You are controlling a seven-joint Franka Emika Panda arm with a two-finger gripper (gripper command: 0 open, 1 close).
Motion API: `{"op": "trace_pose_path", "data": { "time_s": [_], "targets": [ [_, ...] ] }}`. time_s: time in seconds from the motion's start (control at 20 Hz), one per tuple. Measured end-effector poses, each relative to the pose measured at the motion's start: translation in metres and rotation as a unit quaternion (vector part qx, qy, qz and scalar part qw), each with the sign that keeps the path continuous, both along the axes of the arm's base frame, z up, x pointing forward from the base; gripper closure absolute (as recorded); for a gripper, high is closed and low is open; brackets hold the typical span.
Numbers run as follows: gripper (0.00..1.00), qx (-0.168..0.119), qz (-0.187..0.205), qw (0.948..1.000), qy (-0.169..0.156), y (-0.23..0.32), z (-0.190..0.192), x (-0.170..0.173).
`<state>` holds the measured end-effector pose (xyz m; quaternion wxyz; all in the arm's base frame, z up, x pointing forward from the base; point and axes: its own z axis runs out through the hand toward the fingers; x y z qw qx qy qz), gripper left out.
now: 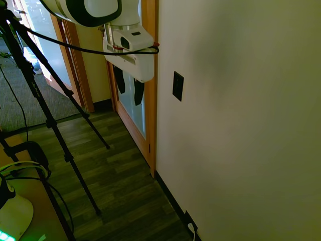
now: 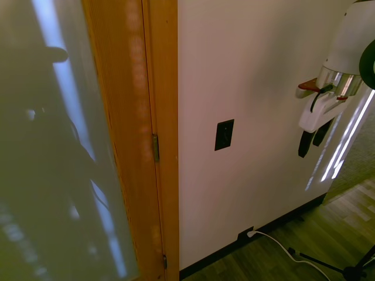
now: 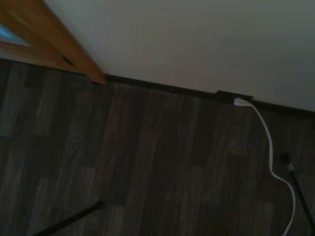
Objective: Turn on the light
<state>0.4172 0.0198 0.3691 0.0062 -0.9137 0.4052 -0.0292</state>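
Black switch plate (image 1: 177, 86) sits on the cream wall (image 1: 241, 120), well apart from the empty end effector (image 1: 129, 86), fingers narrowly parted; the wrist view shows white plug (image 3: 241, 102) clearly

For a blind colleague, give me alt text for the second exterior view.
A small black rectangular wall switch sits on a cream wall, right of a wooden door frame. The white robot gripper hangs to its right, clear of it, pointing down.
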Motion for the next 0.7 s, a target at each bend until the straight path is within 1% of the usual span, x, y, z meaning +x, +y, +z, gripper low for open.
{"op": "trace_pose_path", "data": {
  "time_s": [0.1, 0.2, 0.35, 0.5, 0.7],
  "targets": [
    [0.00, 0.000, 0.000, 1.0000, 0.000, 0.000, 0.000, 0.001],
    [0.00, -0.003, 0.001, 1.0000, -0.008, 0.001, 0.002, 0.007],
    [0.00, -0.014, 0.003, 0.9994, -0.032, 0.011, 0.004, 0.027],
    [0.00, -0.023, -0.006, 0.9978, -0.062, 0.027, 0.000, 0.049],
    [0.00, -0.019, -0.018, 0.9946, -0.100, 0.044, -0.013, 0.076]
  ]
}}
